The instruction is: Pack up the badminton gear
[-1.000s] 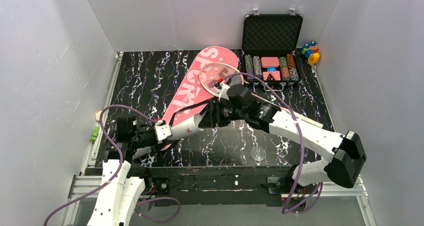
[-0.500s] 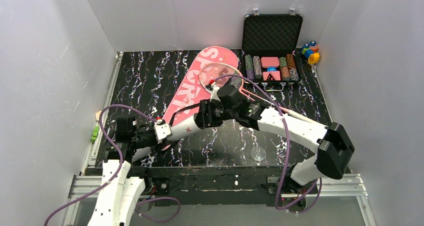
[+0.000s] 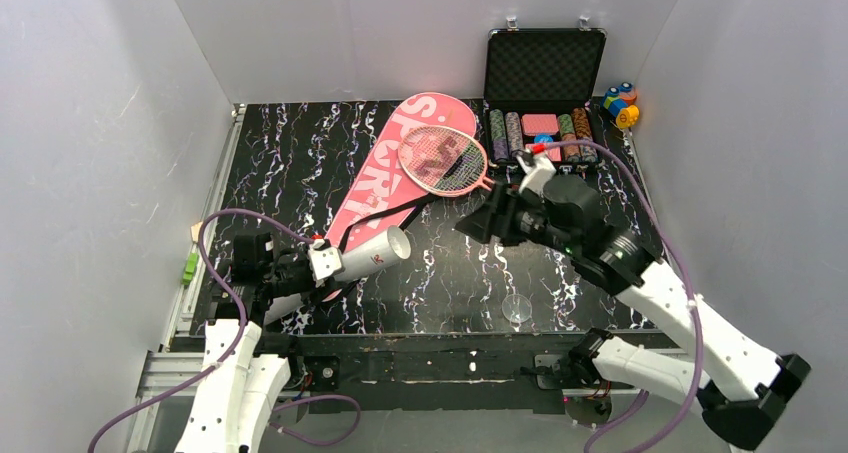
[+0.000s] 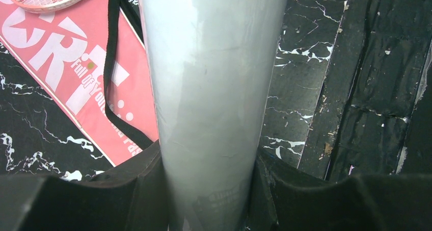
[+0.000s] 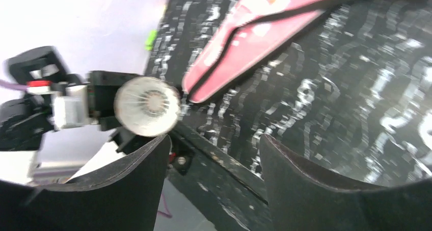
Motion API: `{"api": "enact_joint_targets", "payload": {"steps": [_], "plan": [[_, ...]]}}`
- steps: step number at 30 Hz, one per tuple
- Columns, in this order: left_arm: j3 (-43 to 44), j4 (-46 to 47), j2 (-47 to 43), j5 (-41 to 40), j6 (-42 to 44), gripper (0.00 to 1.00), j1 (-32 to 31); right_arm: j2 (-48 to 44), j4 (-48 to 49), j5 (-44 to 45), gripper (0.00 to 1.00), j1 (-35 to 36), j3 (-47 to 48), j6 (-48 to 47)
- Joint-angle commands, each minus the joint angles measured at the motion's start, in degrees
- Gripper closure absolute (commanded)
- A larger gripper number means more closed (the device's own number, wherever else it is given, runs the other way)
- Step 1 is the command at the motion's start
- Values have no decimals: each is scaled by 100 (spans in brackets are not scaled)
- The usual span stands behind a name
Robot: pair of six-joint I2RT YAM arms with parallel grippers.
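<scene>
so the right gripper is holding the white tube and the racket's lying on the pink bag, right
No: the left gripper holds the tube, not the right. The left wrist view shows it shut on it. The right gripper is open and empty. The racket does lie on the bag.

Plain white walls (image 3: pixel 330 33) enclosed a black, white-veined worktop (image 3: pixel 300 153) across the frame's middle, evenly lit, with metal rails (image 3: pixel 160 368) at its lower edge.

The racket (image 3: pixel 443 160) lies on the far end of the bag (image 3: pixel 383 180). The tube (image 3: pixel 372 251) is beside the bag's near end. The case (image 3: pixel 545 68) stands behind at right, toy blocks (image 3: pixel 620 103) just right of it.
</scene>
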Motion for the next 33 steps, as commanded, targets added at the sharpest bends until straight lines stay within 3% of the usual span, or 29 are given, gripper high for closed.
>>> {"api": "enact_joint_targets", "payload": {"steps": [1, 5, 10, 19, 33], "plan": [[-109, 48, -11, 432, -17, 94, -15, -325, -1308, 949, 27, -195, -747, 65], [-66, 58, -16, 437, -39, 94, -7, -407, -1859, 1623, 28, -194, -1577, 636], [-3, 73, -16, 455, -74, 94, -10, -131, -1932, 1739, 31, -161, -2139, 1105], [-47, 72, -149, 481, -154, 93, -14, 668, -1679, 1884, 36, -99, -2290, 1236], [-104, 73, -203, 455, -100, 94, -11, 1901, -1450, 2144, 56, 651, -2146, 1735]]}}
